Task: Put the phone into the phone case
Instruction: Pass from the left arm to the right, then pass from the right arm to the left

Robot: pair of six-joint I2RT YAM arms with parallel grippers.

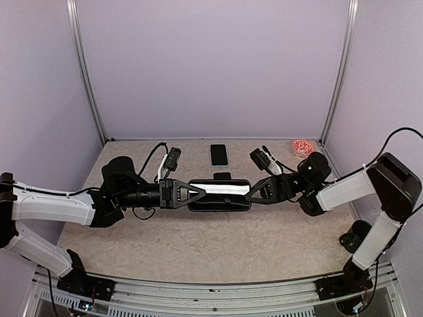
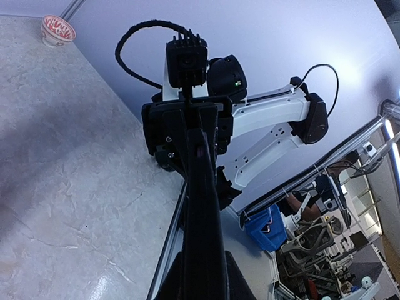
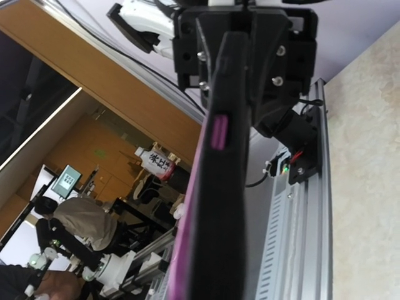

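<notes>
Two robot arms meet above the middle of a pale counter (image 1: 218, 251). Between them a black phone case (image 1: 219, 202) is held level, clear of the surface. The left gripper (image 1: 197, 192) is clamped on the case's left end and the right gripper (image 1: 255, 191) on its right end. The phone is in the case, and another phone (image 1: 219, 155) lies flat on the counter beyond both grippers. A small red-patterned bowl (image 1: 303, 146) sits beyond the right gripper.
</notes>
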